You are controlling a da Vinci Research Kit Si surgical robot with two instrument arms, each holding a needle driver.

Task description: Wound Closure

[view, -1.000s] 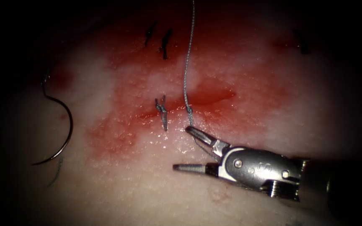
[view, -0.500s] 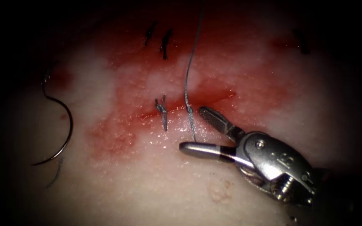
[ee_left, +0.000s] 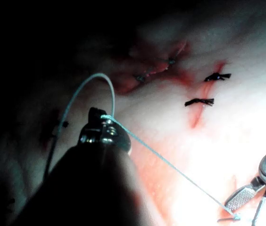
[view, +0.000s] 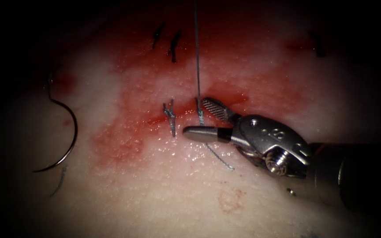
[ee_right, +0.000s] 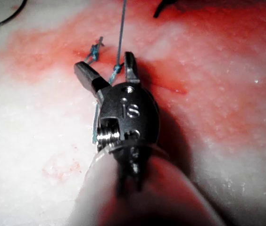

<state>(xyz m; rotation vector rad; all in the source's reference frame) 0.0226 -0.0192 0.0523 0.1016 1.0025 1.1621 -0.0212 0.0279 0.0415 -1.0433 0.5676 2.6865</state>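
your right end effector (view: pixel 196 118) comes in from the right of the endoscope view with its jaws spread apart, and the thread (view: pixel 196 57) passes between them just above the knot (view: pixel 200 116) at the cut (view: pixel 186 110). it holds nothing: one jaw lies above the knot and the other below it, over the tissue (view: pixel 155 194). in your right wrist view the same end effector (ee_right: pixel 105 68) straddles the thread (ee_right: pixel 121 33) with the knot (ee_right: pixel 116 69) sitting in the gap between the two jaws.

the thread runs straight up from the knot and out past the top of the endoscope view, and a short tail (view: pixel 220 158) trails down and to the right under the lower jaw. in your left wrist view the left end effector (ee_left: pixel 101 126) has its jaws closed on the thread (ee_left: pixel 170 167), which stretches taut from there down to the knot beside the right tool.

the needle (view: pixel 66 132) lies free on the tissue well to the left of the cut, out of the tissue and held by neither tool. a finished stitch (view: pixel 171 115) sits just left of the knot, and dark stitches (view: pixel 167 39) sit further up. red fluid (view: pixel 124 136) stains the tissue around the cut.
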